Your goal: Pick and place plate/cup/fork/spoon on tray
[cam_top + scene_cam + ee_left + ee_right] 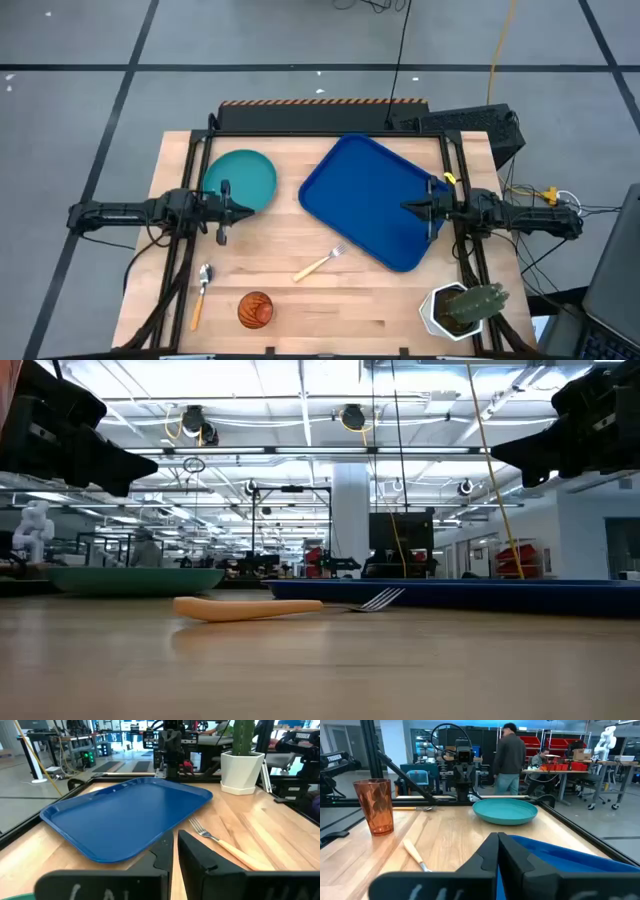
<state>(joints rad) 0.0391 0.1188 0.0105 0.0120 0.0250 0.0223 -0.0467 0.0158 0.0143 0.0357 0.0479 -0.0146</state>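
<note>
Both grippers hovering empty, fingers together: left (238, 209) by plate (240, 178), right (408, 208) over tray (370, 195). Fork (320, 263), spoon (201, 290), cup (255, 309) lying loose on table; low view hiding spoon, cup.

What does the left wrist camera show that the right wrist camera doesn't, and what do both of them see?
Only the left wrist view shows the white pot with a cactus and the fork's tines. Only the right wrist view shows the cup, the plate, the spoon behind the cup, and a person standing beyond the table. Both show the tray, the fork's orange handle, the wooden table and their own shut fingers.
</note>
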